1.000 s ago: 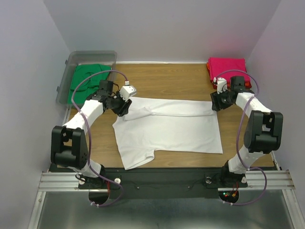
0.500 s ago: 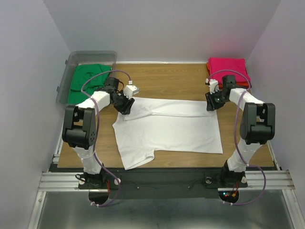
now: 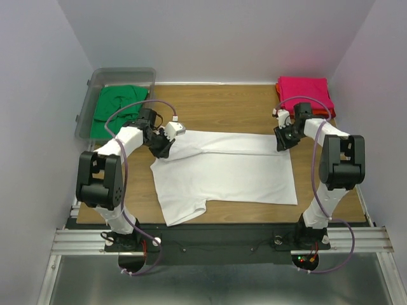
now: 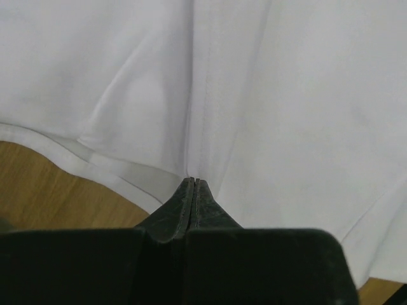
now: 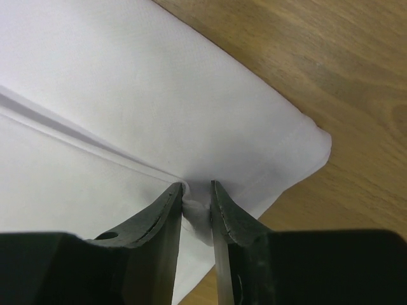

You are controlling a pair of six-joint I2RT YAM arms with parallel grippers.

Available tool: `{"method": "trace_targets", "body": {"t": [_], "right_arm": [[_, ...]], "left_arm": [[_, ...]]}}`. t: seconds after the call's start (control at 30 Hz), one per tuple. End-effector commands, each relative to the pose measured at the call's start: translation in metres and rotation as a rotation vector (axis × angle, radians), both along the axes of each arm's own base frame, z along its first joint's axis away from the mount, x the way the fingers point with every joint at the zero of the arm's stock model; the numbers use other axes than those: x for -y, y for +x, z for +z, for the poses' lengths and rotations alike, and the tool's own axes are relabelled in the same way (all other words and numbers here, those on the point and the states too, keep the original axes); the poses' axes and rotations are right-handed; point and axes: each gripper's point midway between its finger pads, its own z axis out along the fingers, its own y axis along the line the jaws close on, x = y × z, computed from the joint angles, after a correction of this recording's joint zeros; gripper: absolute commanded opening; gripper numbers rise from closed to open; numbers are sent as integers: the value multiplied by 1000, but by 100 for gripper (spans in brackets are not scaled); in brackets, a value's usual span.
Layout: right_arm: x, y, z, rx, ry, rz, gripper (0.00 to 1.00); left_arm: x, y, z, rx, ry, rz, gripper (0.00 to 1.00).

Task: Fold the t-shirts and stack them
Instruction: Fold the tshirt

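Note:
A white t-shirt [image 3: 222, 171] lies spread flat on the wooden table [image 3: 222, 108], with its far strip folded over. My left gripper [image 3: 162, 147] is low on the shirt's far left corner. In the left wrist view that gripper [image 4: 193, 182] is shut, and a ridge of white cloth [image 4: 286, 95] runs into its tips. My right gripper [image 3: 282, 143] is at the far right corner. In the right wrist view its jaws [image 5: 197, 187] pinch a bunched fold of the white cloth [image 5: 159, 82].
A folded magenta t-shirt [image 3: 304, 89] lies at the back right corner. A green t-shirt [image 3: 114, 105] sits in the clear grey bin [image 3: 124, 75] at the back left. Bare wood [image 5: 331, 63] shows beyond the white shirt's corner.
Both grippers have closed on the white shirt's far corners. The right gripper stayed about where it was, and the left arm's elbow swung back outward.

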Motion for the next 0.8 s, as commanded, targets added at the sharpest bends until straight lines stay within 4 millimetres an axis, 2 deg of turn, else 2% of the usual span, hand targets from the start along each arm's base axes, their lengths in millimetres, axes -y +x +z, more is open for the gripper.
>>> {"method": "trace_targets", "body": {"t": [0.0,0.07,0.13,0.23,0.33,0.37,0.4,0.47,0.5,0.6,0.63,0.7,0.73,0.77], "right_arm": [[10,-10,11,15,-63,19,30],[12,-13,10,10,-76,25,29],[14,-15,9,4,-87,27,29],[13,-14,14,13,-81,26,30],[11,-7,22,29,-68,20,30],[9,-5,25,34,-57,20,30],[8,-4,26,34,-52,19,30],[6,2,32,41,-38,7,30],[5,3,32,37,-26,1,30],[3,9,37,47,-15,-7,30],[2,9,34,37,-5,-14,30],[0,13,33,32,9,-24,30],[-2,14,32,24,24,-32,29],[-3,15,30,20,29,-33,29]], "left_arm": [[-1,-35,16,62,36,-184,1],[-3,-49,11,56,66,-246,4],[-6,-58,8,88,120,-312,26],[-9,-58,11,129,142,-342,47],[2,-45,26,149,101,-327,49],[12,-34,40,179,58,-322,49],[18,-28,46,183,30,-313,50],[34,-17,48,139,-46,-261,58],[44,-4,51,133,-69,-254,63],[65,12,56,111,-131,-209,66],[76,22,53,132,-144,-198,66],[85,32,49,148,-128,-171,65],[99,38,45,158,-128,-150,61],[102,42,41,165,-113,-135,59]]}}
